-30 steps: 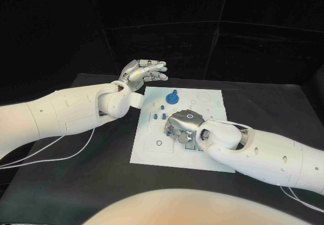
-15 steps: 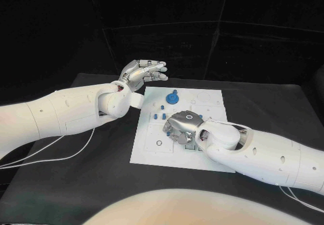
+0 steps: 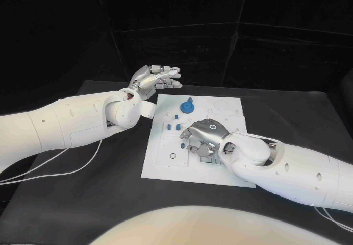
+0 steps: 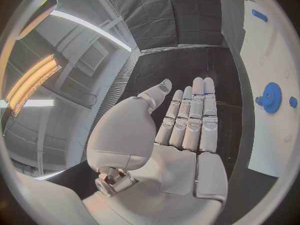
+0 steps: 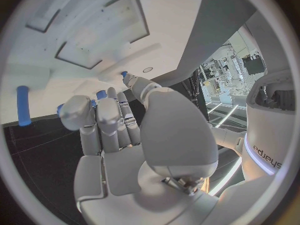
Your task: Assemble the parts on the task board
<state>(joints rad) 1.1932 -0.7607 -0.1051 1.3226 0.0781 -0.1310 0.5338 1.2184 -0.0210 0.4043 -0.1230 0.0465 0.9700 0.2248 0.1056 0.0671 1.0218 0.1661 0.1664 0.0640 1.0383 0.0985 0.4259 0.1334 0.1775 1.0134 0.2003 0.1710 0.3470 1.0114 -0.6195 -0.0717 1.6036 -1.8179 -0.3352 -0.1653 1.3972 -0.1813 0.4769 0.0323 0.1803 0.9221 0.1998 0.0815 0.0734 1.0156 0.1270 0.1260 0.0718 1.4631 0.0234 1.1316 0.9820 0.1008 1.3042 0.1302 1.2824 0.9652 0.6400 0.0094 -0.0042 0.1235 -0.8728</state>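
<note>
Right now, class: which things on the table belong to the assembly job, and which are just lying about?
Belong to the job:
- task board
- blue gear
- small blue pegs
- right robot hand, over the board
- left robot hand, raised beyond the board

Just lying about:
- white cables
- black table

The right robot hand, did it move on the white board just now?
Yes. The right robot hand slid a little across the task board, toward its right side, away from the small blue peg, which stayed put.
</note>
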